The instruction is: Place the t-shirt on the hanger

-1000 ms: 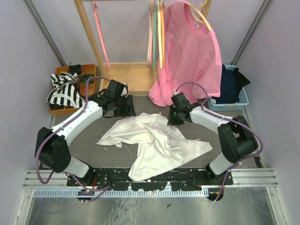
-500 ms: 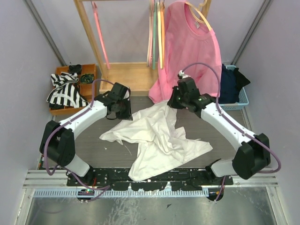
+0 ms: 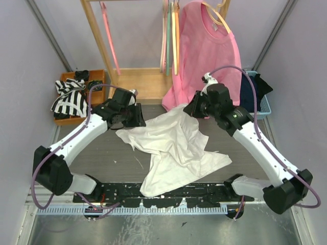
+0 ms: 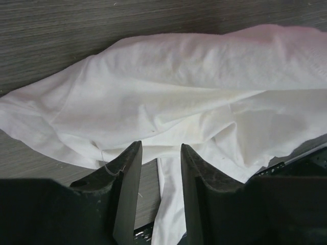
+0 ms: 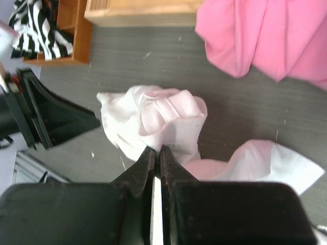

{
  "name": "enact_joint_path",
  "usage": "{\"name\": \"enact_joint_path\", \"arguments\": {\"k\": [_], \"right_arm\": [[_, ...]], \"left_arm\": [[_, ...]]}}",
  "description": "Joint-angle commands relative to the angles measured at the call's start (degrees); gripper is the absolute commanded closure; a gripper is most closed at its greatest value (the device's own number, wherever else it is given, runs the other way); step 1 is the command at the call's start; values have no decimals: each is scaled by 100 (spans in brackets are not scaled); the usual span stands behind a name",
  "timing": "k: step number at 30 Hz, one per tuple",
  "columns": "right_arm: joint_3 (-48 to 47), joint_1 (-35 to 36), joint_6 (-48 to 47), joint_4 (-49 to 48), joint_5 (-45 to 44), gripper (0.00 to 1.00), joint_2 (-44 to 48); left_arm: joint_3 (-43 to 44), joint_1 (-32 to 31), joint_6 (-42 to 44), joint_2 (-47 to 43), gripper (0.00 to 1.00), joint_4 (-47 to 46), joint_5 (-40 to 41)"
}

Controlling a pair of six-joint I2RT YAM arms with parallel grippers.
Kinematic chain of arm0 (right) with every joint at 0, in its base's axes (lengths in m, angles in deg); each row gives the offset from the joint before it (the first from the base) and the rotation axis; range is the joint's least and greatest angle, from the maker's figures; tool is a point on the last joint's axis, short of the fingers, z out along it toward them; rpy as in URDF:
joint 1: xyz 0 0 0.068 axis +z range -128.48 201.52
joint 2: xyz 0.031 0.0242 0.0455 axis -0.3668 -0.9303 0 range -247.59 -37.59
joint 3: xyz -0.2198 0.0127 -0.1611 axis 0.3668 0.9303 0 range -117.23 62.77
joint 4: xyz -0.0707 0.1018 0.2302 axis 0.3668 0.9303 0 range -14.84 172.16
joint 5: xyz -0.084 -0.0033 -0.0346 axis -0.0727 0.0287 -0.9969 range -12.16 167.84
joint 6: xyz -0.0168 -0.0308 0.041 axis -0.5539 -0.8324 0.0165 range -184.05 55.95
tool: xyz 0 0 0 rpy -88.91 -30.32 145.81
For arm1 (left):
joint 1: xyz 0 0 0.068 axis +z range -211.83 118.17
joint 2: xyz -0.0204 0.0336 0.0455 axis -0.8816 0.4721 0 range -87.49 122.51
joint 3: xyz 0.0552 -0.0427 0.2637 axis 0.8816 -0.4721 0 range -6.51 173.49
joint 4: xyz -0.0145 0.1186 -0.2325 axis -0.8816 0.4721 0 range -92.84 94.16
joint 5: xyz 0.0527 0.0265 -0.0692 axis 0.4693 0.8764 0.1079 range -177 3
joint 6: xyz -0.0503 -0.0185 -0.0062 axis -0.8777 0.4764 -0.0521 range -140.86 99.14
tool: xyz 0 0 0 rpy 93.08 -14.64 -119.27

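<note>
The white t-shirt (image 3: 173, 148) lies crumpled on the dark table top, with one end drawn up toward the back. My right gripper (image 3: 191, 109) is shut on its ribbed round collar (image 5: 173, 120) and holds that bunch above the table; its tips (image 5: 158, 148) are pinched tight on the fabric. My left gripper (image 3: 138, 116) hovers at the t-shirt's (image 4: 168, 97) back left edge. Its jaws (image 4: 161, 145) stand open, with a strip of white cloth lying below the gap. A thin orange hanger (image 3: 177, 46) hangs among several on the rack at the back.
A pink t-shirt (image 3: 207, 61) hangs on a cream hanger (image 3: 218, 19) just behind my right gripper. The wooden rack (image 3: 97, 41) stands at the back. A striped cloth (image 3: 69, 97) sits in an orange tray (image 3: 65, 120) at left. A blue basket (image 3: 264, 108) of dark clothes sits at right.
My right gripper shut on the t-shirt's collar and raised it toward the back right, dragging the cloth along. My left gripper closed partway and shifted slightly.
</note>
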Motion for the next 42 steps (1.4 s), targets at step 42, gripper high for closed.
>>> {"name": "enact_joint_path", "arguments": {"k": [42], "right_arm": [[4863, 773, 1781, -231, 715, 99, 2825]], "left_arm": [[343, -1774, -248, 1950, 60, -505, 581]]}}
